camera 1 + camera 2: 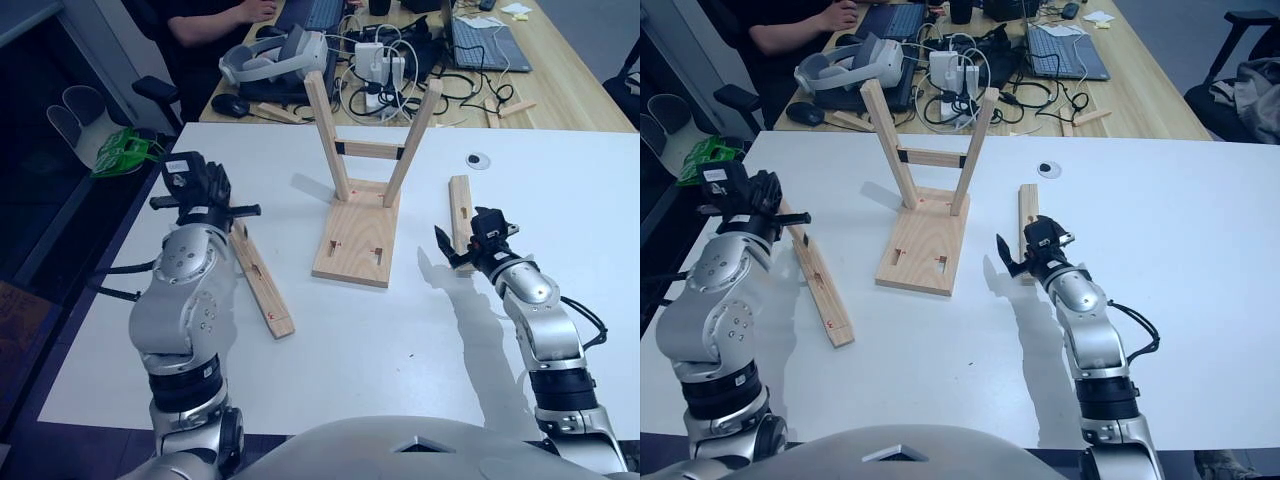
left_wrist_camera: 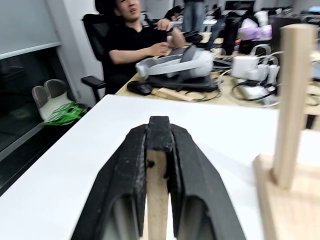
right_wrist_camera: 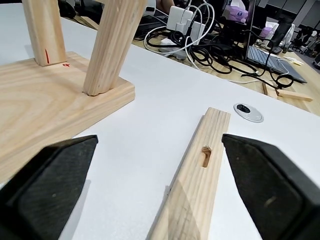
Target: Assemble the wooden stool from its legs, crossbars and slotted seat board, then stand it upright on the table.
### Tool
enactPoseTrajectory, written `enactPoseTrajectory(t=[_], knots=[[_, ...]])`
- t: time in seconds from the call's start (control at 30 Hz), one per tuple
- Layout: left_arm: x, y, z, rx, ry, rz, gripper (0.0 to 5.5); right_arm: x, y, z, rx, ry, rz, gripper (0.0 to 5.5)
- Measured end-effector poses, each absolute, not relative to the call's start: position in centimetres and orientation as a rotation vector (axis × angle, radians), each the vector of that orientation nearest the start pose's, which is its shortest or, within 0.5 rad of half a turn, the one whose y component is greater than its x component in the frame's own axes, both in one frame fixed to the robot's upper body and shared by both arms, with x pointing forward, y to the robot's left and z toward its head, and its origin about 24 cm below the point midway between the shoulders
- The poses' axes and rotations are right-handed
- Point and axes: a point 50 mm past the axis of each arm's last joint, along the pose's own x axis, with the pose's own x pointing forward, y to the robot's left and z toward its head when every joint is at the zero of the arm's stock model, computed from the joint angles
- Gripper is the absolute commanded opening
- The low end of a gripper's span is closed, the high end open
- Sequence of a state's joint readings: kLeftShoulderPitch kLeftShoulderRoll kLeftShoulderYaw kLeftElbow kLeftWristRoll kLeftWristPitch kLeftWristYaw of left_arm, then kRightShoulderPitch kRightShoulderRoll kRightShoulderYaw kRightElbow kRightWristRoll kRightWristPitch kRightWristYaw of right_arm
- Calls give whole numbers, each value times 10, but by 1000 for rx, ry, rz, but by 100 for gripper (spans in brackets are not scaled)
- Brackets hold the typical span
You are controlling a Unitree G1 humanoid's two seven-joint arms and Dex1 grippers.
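The slotted seat board point(image 1: 352, 243) lies flat mid-table. Two legs point(image 1: 327, 135) stand up from its far end, joined by a crossbar point(image 1: 370, 150). A loose leg point(image 1: 262, 283) lies on the table left of the board. My left gripper point(image 1: 238, 212) is above that leg's far end and shut on a crossbar; the black fingers point(image 2: 127, 170) press the wood point(image 2: 158, 200) from both sides. Another loose leg point(image 3: 195, 172) with a slot lies right of the board. My right gripper point(image 1: 470, 242) hangs open over its near end, one finger point(image 3: 47, 182) on each side of it.
A round cable grommet point(image 1: 478, 159) sits in the tabletop at the back right. Behind the white table stands a wooden desk point(image 1: 560, 70) with laptops, cables, a headset point(image 1: 275, 52) and spare wood pieces. The table's left edge point(image 1: 100, 300) is close to my left arm.
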State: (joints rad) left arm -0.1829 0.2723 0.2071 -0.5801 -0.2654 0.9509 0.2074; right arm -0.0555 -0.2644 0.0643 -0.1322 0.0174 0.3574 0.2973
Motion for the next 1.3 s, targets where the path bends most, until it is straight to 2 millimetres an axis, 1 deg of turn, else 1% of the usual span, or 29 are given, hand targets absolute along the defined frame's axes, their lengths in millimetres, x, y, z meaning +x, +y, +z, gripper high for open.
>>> enactPoseTrajectory(t=[0.1, 0.2, 0.3, 0.43, 0.5, 0.53, 0.6, 0.77, 0.93, 1.13, 1.23, 1.3], knots=[[254, 216, 143, 71, 229, 234, 41, 257, -149, 54, -160, 207, 368, 459], [258, 223, 146, 91, 294, 241, 41, 256, -148, 53, -95, 207, 343, 459], [259, 232, 143, 145, 328, 268, 41, 256, -144, 53, -55, 198, 332, 459], [265, 238, 131, 176, 367, 276, 41, 257, -143, 54, -33, 192, 323, 459], [268, 237, 123, 163, 389, 266, 41, 258, -143, 55, -32, 190, 323, 459], [270, 235, 116, 148, 409, 257, 41, 258, -143, 55, -30, 189, 326, 459], [272, 230, 109, 130, 427, 240, 41, 259, -143, 56, -25, 184, 327, 459], [275, 219, 105, 59, 406, 202, 41, 263, -146, 58, 3, 185, 320, 459], [279, 202, 105, -30, 396, 118, 41, 265, -147, 55, 17, 210, 329, 459], [282, 193, 112, -110, 349, 40, 41, 268, -148, 55, 23, 214, 329, 459], [286, 192, 123, -194, 271, -81, 41, 268, -150, 54, 30, 218, 322, 459], [290, 199, 137, -206, 187, -209, 41, 268, -154, 54, 27, 221, 313, 459]])
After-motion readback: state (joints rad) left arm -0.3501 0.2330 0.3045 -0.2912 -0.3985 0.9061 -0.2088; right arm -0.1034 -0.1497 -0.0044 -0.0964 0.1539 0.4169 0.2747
